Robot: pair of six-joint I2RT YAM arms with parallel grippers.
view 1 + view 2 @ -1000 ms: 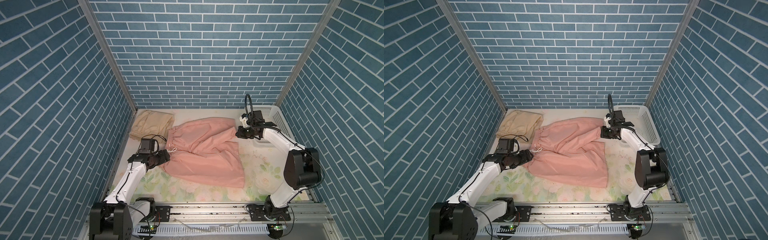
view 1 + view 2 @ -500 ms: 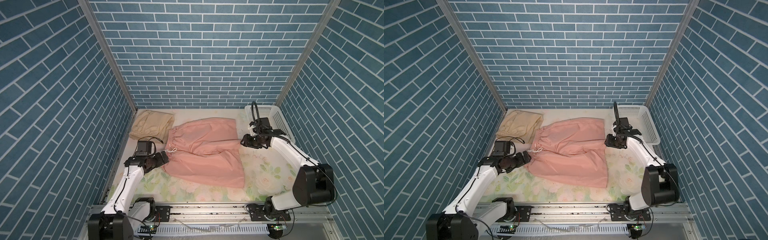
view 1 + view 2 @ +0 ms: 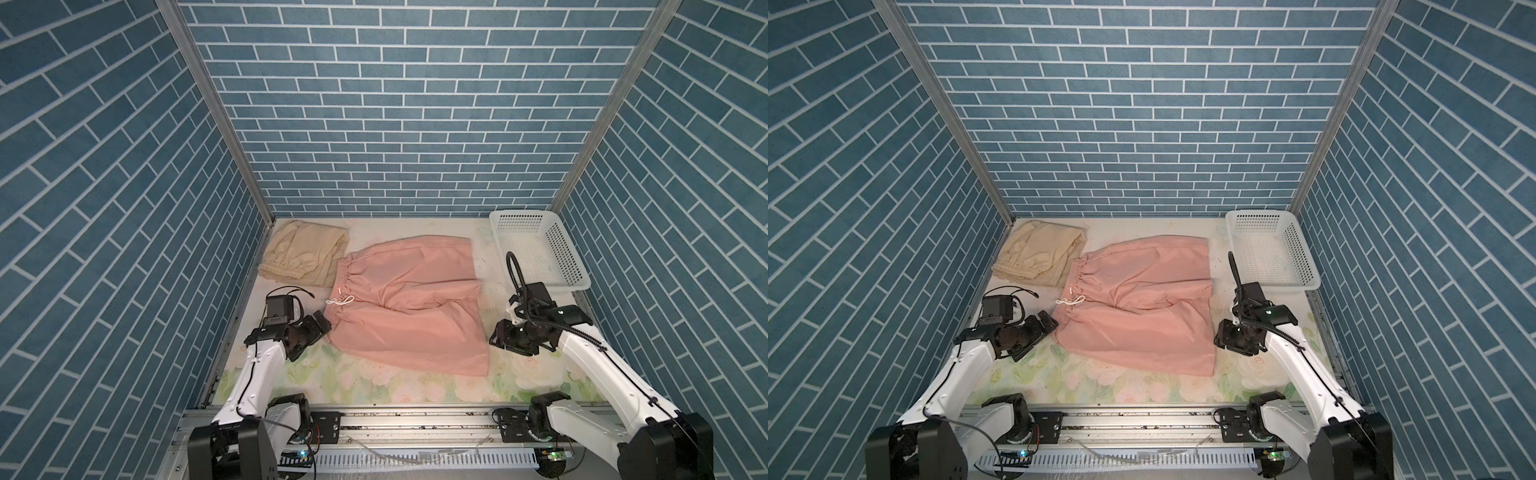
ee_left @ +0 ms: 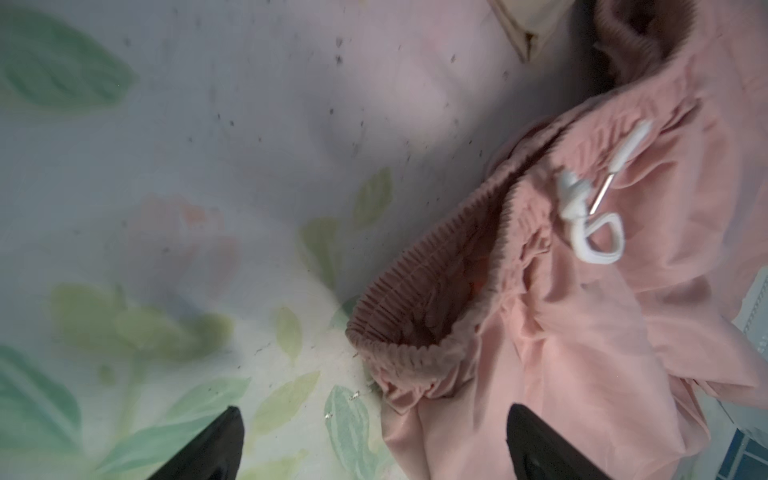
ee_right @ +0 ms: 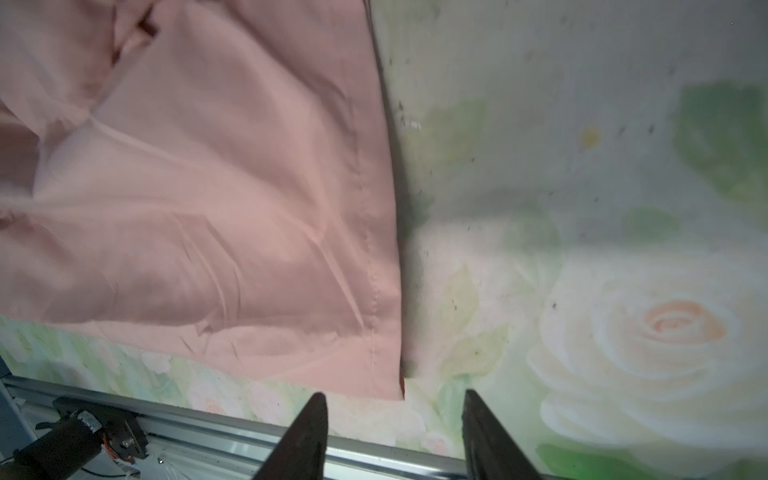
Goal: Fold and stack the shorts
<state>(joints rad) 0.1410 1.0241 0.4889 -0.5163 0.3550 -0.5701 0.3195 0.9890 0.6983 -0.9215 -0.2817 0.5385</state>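
Observation:
The salmon pink shorts (image 3: 409,309) (image 3: 1142,309) lie spread flat mid-table, gathered waist to the left, legs to the right. The beige shorts (image 3: 301,253) (image 3: 1038,253) lie folded at the back left. My left gripper (image 3: 322,326) (image 3: 1047,322) is open beside the waistband's near corner; in the left wrist view the waistband (image 4: 436,316) and white drawstring (image 4: 594,224) lie ahead of the open left gripper (image 4: 374,440). My right gripper (image 3: 496,338) (image 3: 1221,336) is open and empty just right of the near leg's hem; the right wrist view shows the hem corner (image 5: 386,374) above the right gripper (image 5: 395,436).
A white perforated basket (image 3: 515,214) (image 3: 1252,212) stands empty at the back right. A floral mat (image 3: 374,382) covers the table. A metal rail (image 3: 415,415) runs along the front edge. Blue brick walls close in the left, right and back.
My right gripper opened, let go of the pink shorts' far leg and moved toward the front along the hems. My left gripper opened wider and drew back slightly from the waistband.

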